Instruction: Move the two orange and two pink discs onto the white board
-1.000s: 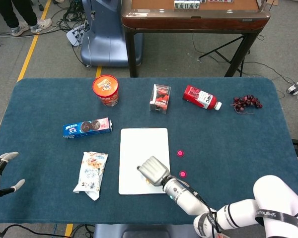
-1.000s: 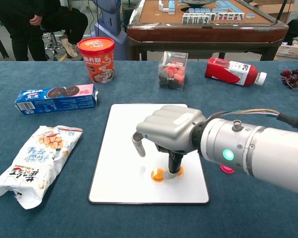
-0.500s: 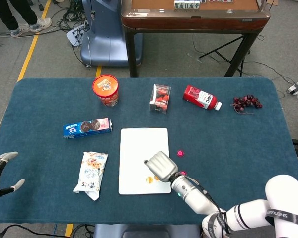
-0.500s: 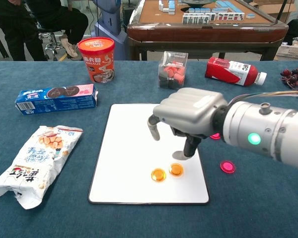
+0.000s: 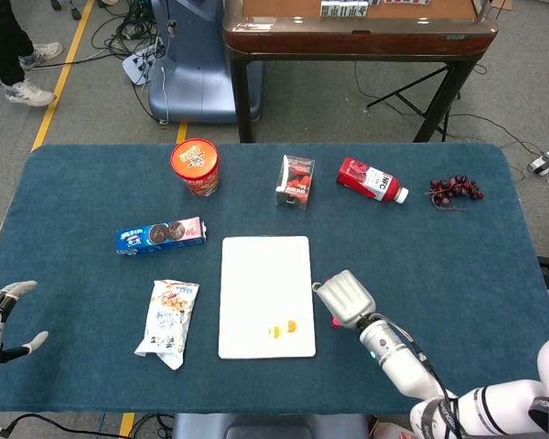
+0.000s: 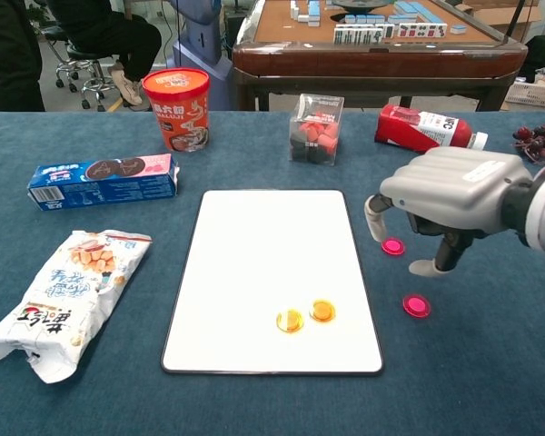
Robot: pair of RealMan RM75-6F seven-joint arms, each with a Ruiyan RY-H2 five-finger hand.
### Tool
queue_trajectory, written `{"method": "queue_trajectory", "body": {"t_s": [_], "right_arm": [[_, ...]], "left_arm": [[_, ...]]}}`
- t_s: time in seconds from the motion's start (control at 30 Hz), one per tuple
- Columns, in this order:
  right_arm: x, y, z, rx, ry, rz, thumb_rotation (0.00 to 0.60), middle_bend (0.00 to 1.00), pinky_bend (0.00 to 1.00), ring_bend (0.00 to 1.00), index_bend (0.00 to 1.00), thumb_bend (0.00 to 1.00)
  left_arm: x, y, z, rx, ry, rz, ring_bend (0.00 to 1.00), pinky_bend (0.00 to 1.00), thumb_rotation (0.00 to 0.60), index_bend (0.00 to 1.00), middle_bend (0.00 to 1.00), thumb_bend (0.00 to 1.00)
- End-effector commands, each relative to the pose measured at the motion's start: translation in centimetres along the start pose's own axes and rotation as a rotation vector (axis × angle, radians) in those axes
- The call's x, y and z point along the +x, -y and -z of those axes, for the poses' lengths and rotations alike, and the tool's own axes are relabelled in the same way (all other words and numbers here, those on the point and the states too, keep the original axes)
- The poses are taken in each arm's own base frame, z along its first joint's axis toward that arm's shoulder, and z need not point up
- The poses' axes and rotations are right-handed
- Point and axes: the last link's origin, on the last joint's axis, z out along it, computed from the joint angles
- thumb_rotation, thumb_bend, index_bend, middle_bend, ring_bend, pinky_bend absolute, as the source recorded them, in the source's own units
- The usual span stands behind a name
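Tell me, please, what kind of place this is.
Probably a robotics lab or data-collection room, not a home. A blue cloth-covered table holds staged snacks beside a white board, loose cables trail over the grey floor, and a mahjong table stands behind.

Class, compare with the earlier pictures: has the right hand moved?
Yes. The right hand has moved rightward off the white board, and now hovers over the two pink discs beside it.

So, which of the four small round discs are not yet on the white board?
The two pink discs lie on the blue cloth beside the white rectangular board; both orange discs rest on it.
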Motion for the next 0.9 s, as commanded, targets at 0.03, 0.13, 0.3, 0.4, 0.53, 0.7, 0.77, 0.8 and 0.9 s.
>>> {"method": "queue_trajectory", "body": {"t_s": [0.03,0.13,0.3,0.4,0.53,0.7,0.77,0.8,0.9], "right_arm": [[-0.7,-0.7,0.5,-0.009,0.016,0.002,0.600,1.00,1.00,1.00,0.38,0.24],[-1.4,-0.9,1.0,-0.009,0.031,0.001,0.600,1.00,1.00,1.00,0.39,0.24],[-2.5,-1.1,1.6,-0.002,0.053,0.000,0.600,1.00,1.00,1.00,0.40,0.24],[-3.1,-1.0,1.9,0.005,0.063,0.001,0.600,1.00,1.00,1.00,0.40,0.24],[-3.6,-0.8,2.0,0.011,0.070,-0.001,0.600,1.00,1.00,1.00,0.40,0.24],[-4.1,-0.6,1.8,0.019,0.077,-0.004,0.600,1.00,1.00,1.00,0.40,0.17],[-4.3,-0.5,1.8,0.022,0.078,-0.005,0.600,1.00,1.00,1.00,0.40,0.13],[-4.3,-0.4,1.8,0.024,0.078,-0.005,0.600,1.00,1.00,1.00,0.40,0.12],[-4.4,-0.2,1.8,0.029,0.079,-0.004,0.600,1.00,1.00,1.00,0.40,0.11]], "left_arm": [[0.0,0.0,0.0,0.000,0.000,0.000,0.31,0.53,0.600,0.28,0.26,0.07],[0.0,0.0,0.0,0.000,0.002,-0.001,0.31,0.53,0.600,0.28,0.26,0.07],[0.0,0.0,0.0,-0.001,0.002,-0.001,0.31,0.53,0.600,0.28,0.26,0.07],[0.0,0.0,0.0,0.000,0.001,-0.001,0.31,0.53,0.600,0.28,0.26,0.07],[0.0,0.0,0.0,-0.001,0.001,-0.001,0.31,0.53,0.600,0.28,0.26,0.07],[0.0,0.0,0.0,0.000,0.001,-0.001,0.31,0.53,0.600,0.28,0.26,0.07],[0.0,0.0,0.0,0.001,0.000,0.000,0.31,0.53,0.600,0.28,0.26,0.07],[0.0,0.0,0.0,0.001,0.000,0.000,0.31,0.53,0.600,0.28,0.26,0.07],[0.0,0.0,0.0,0.000,0.000,0.001,0.31,0.53,0.600,0.28,0.26,0.07]]}}
